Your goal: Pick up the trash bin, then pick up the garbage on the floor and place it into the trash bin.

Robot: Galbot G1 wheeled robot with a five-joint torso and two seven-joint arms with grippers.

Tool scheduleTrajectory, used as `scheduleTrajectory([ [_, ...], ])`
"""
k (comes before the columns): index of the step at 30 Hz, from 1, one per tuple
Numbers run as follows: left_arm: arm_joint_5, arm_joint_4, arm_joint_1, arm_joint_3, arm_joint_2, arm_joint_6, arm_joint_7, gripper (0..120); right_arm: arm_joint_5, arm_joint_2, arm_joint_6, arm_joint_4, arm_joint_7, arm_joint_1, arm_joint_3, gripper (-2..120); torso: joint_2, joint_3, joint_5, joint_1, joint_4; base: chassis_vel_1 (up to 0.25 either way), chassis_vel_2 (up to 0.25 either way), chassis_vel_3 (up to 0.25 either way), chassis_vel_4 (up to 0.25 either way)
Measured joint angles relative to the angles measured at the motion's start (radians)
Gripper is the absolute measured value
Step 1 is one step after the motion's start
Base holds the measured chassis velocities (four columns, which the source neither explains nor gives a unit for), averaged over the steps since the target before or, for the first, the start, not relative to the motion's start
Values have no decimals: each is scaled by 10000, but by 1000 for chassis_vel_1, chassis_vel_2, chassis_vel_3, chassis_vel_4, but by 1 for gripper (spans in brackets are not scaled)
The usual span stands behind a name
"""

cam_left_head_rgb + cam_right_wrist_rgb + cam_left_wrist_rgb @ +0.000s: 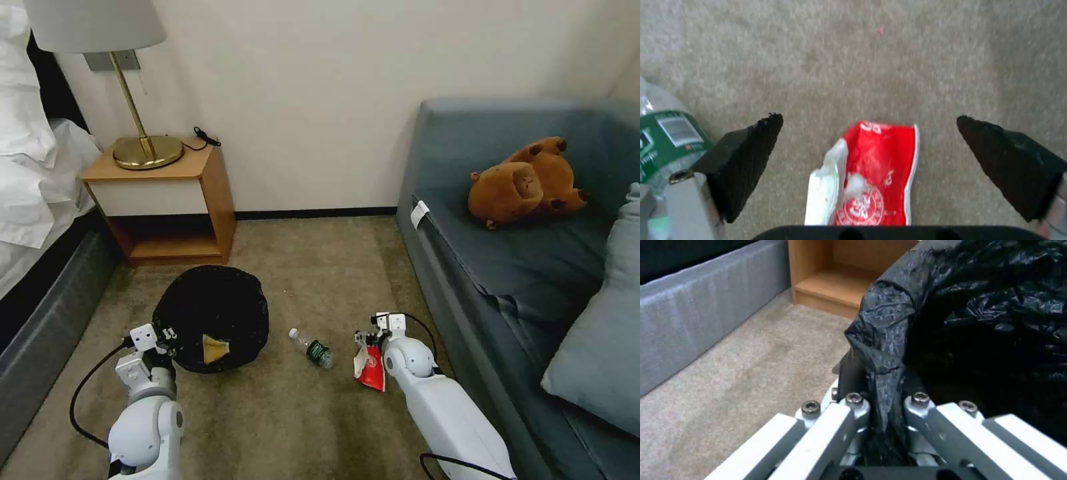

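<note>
- Looking from the head view, the left tool (163,335) sits at the near left edge of the trash bin (212,317), whose black bag drapes over the rim, and a tan piece of paper (215,349) lies inside near the front. The right tool (371,335) hangs low over the red-and-white packet (371,368) on the floor (293,413), with the clear bottle (311,348) lying between packet and bin. The step in hand appears to be grasping the packet; doing it well means lowering straight down so both fingers straddle the packet without nudging the bottle just beside it.
- Turning to the left wrist view, the left tool (882,400) is closed tight on a bunched fold of the bin's black bag (882,340) at the rim. That hold looks like it is on thin plastic, so I judge the bin should be kept steady while the other arm works.
- Moving to the right wrist view, the right tool (869,143) is spread wide and holds nothing. The packet (876,176) lies flat on the carpet between its two black fingers (746,156), roughly centred, apart from both. The bottle's green label (666,143) sits right beside one finger. A flat packet offers little to grip, so pressing the fingertips into the carpet before closing should help.
</note>
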Motion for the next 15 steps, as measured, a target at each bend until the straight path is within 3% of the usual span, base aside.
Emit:
scheduleTrajectory([
  [15,-18,-115,198,-30,0,-66,13,3,-928,339,427,-993,-717,-205,250,100,0,0,0,0,0,0,0,0,0],
])
